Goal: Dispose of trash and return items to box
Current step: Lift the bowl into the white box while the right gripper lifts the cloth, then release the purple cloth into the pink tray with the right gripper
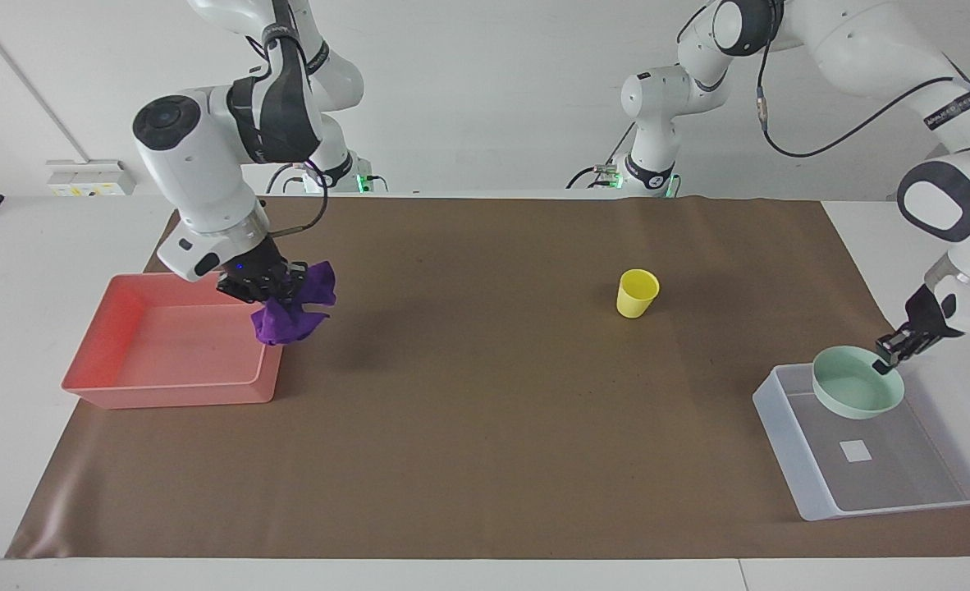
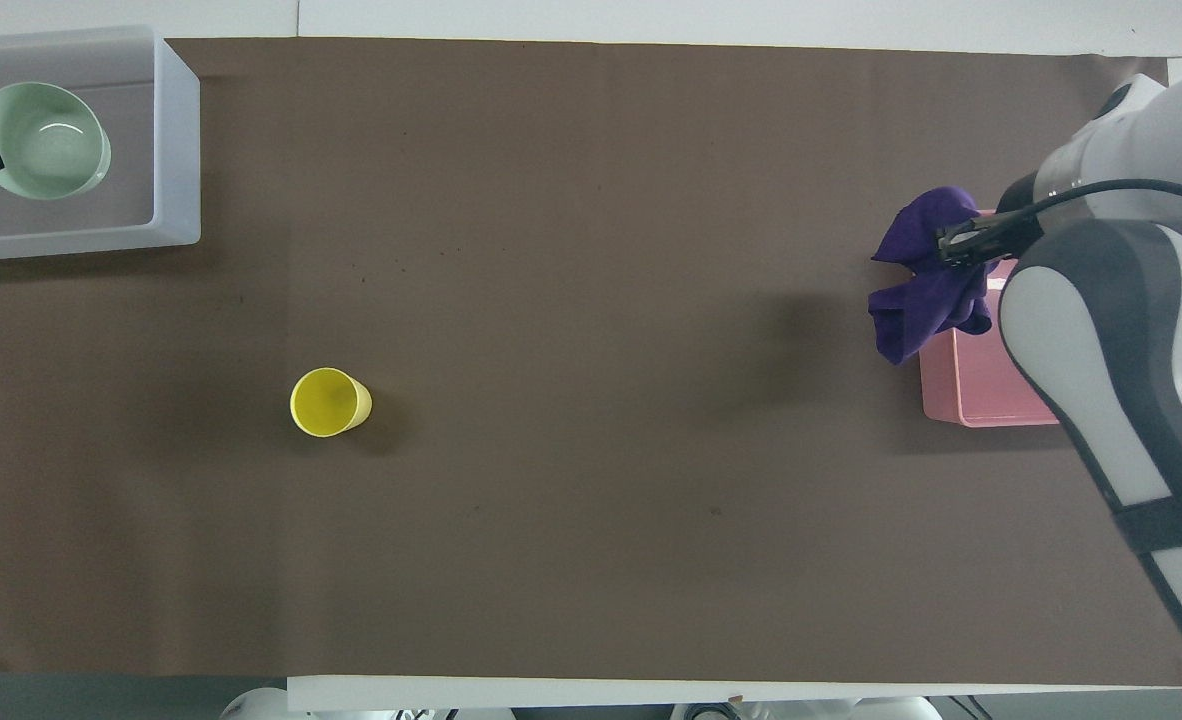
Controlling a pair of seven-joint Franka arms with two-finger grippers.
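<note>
My right gripper (image 1: pixel 267 287) is shut on the purple cloth (image 1: pixel 292 312) and holds it in the air over the rim of the pink tray (image 1: pixel 157 386); the cloth (image 2: pixel 926 275) hangs over the tray's edge (image 2: pixel 966 395) in the overhead view. My left gripper (image 1: pixel 891 351) is shut on the rim of the mint-green bowl (image 1: pixel 854 386) and holds it over the translucent white bin (image 1: pixel 817 484); the bowl (image 2: pixel 43 140) shows over the bin (image 2: pixel 176 140) from above. The yellow cup (image 1: pixel 638 293) stands upright on the brown mat (image 2: pixel 329 402).
The brown mat (image 1: pixel 485 427) covers most of the table. The pink tray sits at the right arm's end, the white bin at the left arm's end with a white label (image 1: pixel 855 450) on its bottom. The right arm's wrist and forearm cover most of the tray from above.
</note>
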